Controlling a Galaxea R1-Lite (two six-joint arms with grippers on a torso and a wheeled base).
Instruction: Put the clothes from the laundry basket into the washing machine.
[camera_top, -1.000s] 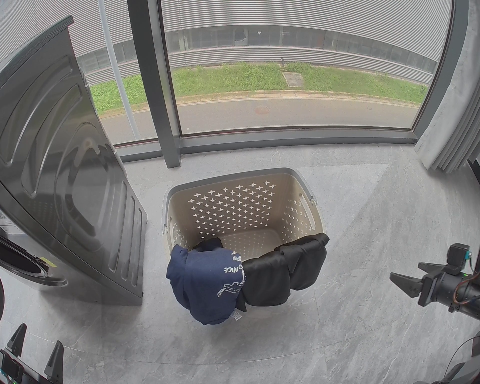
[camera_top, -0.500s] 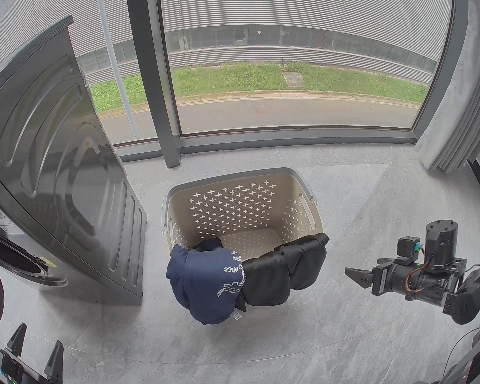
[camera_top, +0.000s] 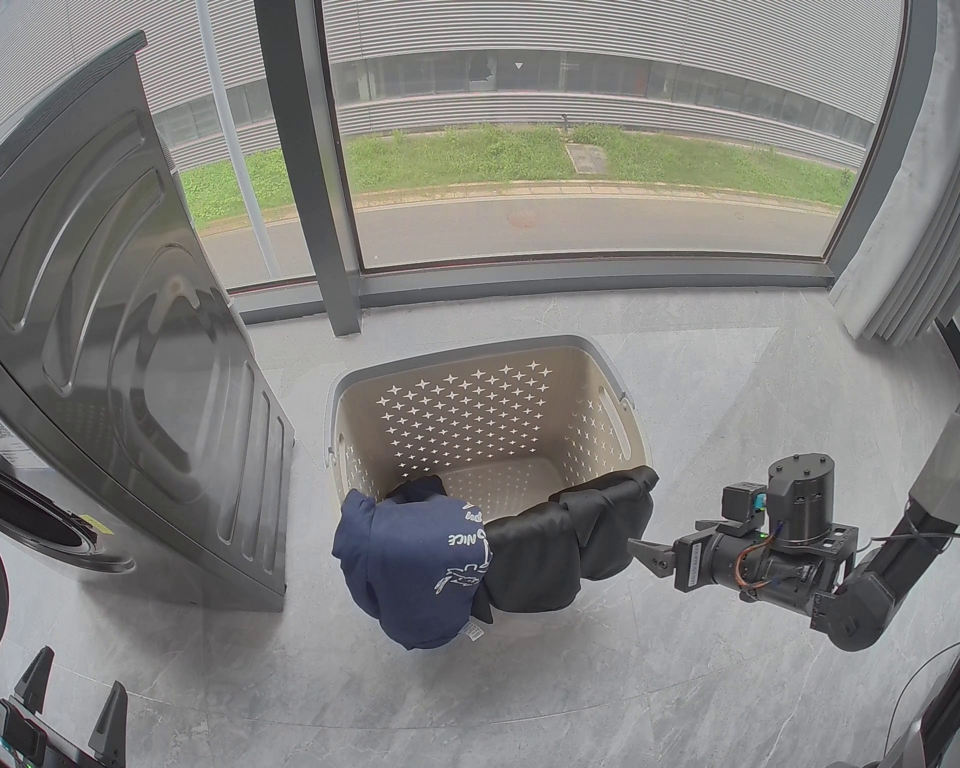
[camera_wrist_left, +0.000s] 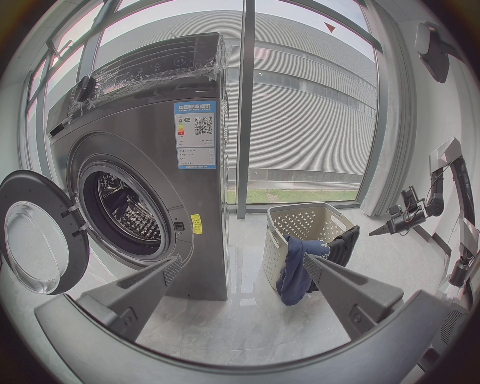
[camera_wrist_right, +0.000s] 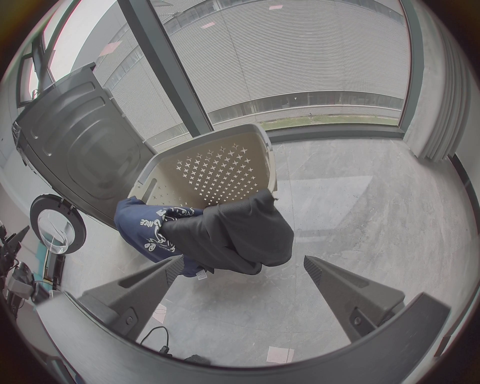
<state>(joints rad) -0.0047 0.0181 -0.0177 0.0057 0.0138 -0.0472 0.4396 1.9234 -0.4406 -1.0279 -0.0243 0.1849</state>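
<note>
A beige laundry basket (camera_top: 470, 350) stands on the floor before the window. A navy blue garment (camera_top: 415, 570) and a black garment (camera_top: 570, 540) hang over its near rim. My right gripper (camera_top: 645, 553) is open, level with the black garment and just to its right, apart from it. In the right wrist view the black garment (camera_wrist_right: 235, 235) and navy garment (camera_wrist_right: 140, 230) lie ahead of the open right gripper (camera_wrist_right: 242, 265). My left gripper (camera_top: 75, 690) is open low at the near left, empty. The washing machine (camera_wrist_left: 200, 200) has its door (camera_wrist_left: 40, 235) swung open.
The washing machine's side (camera_top: 120, 330) stands left of the basket. A window pillar (camera_top: 320, 200) rises behind the basket and a curtain (camera_top: 900, 260) hangs at the far right. Open grey floor (camera_top: 760, 400) lies right of the basket. A cable (camera_wrist_right: 155, 335) lies on the floor.
My right arm has swung in from the right edge toward the basket, bringing its open gripper close to the black garment. The left gripper and the clothes have stayed still.
</note>
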